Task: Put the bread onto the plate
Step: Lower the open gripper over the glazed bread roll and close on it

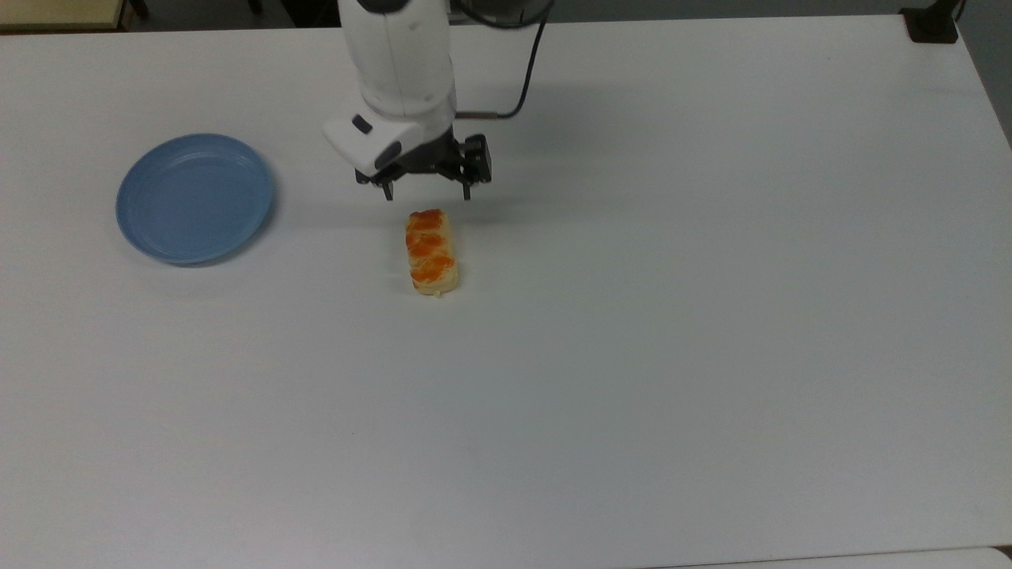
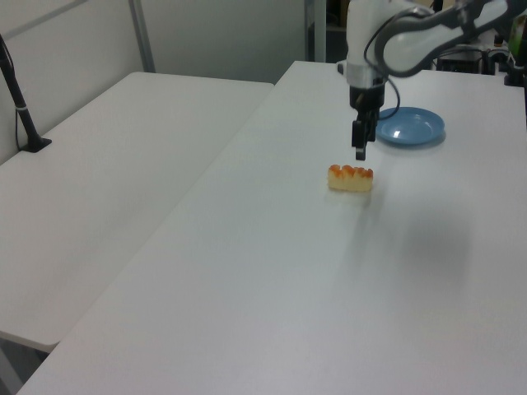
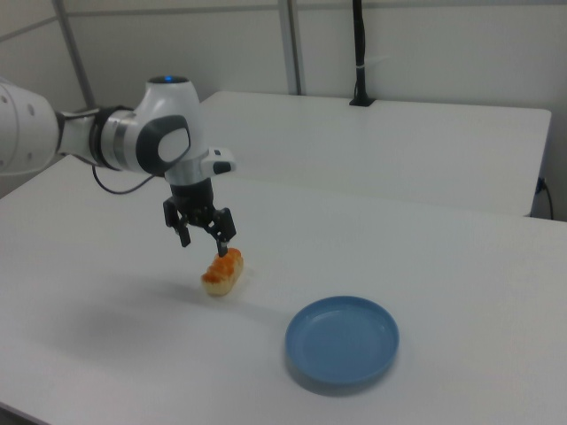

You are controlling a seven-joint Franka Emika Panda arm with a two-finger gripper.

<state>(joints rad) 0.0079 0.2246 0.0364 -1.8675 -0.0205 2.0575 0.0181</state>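
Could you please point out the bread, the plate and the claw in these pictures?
bread point(image 1: 431, 251): top view, on the striped top, mid-length.
plate point(image 1: 194, 197): top view, on the bare blue floor at its centre.
claw point(image 1: 427, 192): top view, midway between its two spread fingertips, at the bread's far end.

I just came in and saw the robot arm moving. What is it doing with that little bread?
The robot arm is getting ready to pick up the bread. Its gripper is open and hangs just above one end of the bread, not touching it yet. The bread lies on the white table. The blue plate, where the bread should go, sits off to the top view's left with nothing on it.
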